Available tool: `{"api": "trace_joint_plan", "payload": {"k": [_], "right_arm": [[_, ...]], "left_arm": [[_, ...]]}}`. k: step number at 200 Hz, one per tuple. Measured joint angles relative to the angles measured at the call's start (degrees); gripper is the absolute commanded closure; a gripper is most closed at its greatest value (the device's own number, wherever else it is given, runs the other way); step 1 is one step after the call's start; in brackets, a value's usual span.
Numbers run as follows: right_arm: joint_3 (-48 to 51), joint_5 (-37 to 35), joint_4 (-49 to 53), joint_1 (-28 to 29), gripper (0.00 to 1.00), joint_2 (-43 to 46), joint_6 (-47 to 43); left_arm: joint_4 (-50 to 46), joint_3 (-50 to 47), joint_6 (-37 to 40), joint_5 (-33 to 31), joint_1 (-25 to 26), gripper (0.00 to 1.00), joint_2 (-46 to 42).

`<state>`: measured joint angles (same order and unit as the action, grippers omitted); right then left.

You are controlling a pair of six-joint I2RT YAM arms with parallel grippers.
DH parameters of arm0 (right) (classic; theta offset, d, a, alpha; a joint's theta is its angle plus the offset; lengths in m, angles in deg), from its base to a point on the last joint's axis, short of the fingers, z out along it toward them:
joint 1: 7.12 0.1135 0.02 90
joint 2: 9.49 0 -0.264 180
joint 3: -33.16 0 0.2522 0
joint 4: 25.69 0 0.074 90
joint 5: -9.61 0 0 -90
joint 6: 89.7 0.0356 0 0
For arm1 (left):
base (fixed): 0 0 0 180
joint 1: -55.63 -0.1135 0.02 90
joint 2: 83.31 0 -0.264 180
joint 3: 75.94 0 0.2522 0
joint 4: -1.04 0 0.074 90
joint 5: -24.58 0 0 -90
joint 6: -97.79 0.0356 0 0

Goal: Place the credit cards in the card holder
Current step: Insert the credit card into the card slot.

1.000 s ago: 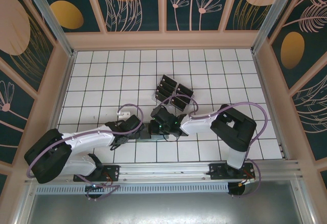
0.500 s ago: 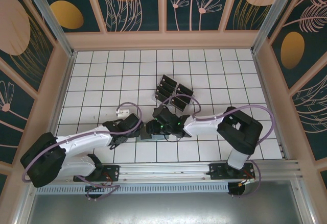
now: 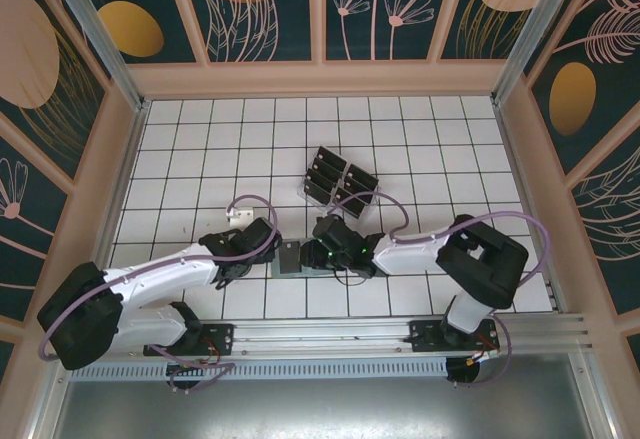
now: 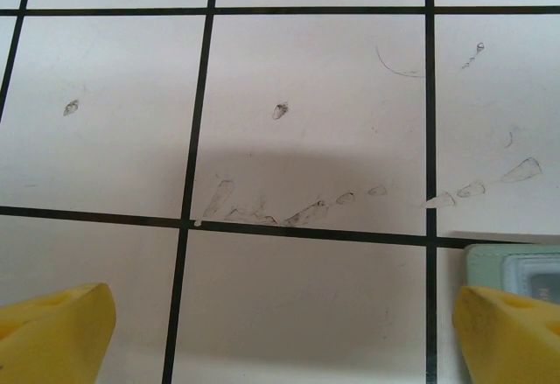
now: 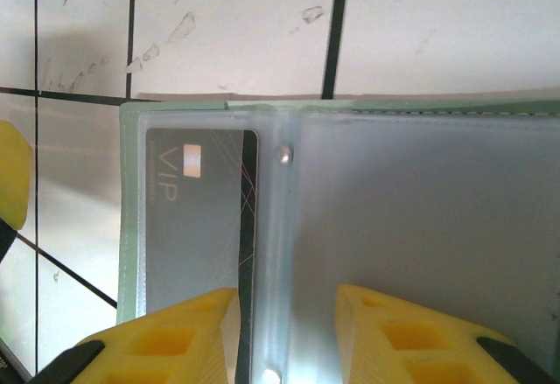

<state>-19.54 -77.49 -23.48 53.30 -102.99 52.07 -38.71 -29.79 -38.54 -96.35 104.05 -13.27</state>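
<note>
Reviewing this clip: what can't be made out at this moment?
- Right wrist: the holder runs off the right and bottom edges. The right fingers cover the lower end of the card, and its fine print blurs behind the sleeve.
- Left wrist: the holder is cut to one corner by the frame edge and the right finger.
- Top: the holder is partly under the right arm, and the far cards are too small to count.

Left pincer [image 4: 280, 340] wide apart, right pincer [image 5: 284, 331] narrowly apart, both downward.
</note>
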Motion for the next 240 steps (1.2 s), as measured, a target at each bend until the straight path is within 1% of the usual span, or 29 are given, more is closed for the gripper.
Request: {"api": "trace_joint_plan", "payload": {"k": [30, 66, 123, 240], "right_arm": [[1.38, -0.33, 0.59, 0.00, 0.66, 1.90, 0.70], [1.09, -0.48, 1.42, 0.00, 0.71, 3.58, 0.63], [-1.31, -0.39, 1.46, 0.35, 0.77, 3.65, 0.61], [-1.99, 0.24, 1.07, 0.87, 0.81, -1.62, 0.66]], "left_arm": [[0.22, 0.17, 0.66, 0.13, 0.00, 0.01, 0.92], [1.18, 0.15, 1.16, 1.16, 0.00, 0.02, 1.51], [3.89, -1.46, 1.29, 3.50, 0.00, 0.02, 2.47], [6.58, -4.09, 1.27, 4.98, 0.00, 0.01, 3.56]]}}
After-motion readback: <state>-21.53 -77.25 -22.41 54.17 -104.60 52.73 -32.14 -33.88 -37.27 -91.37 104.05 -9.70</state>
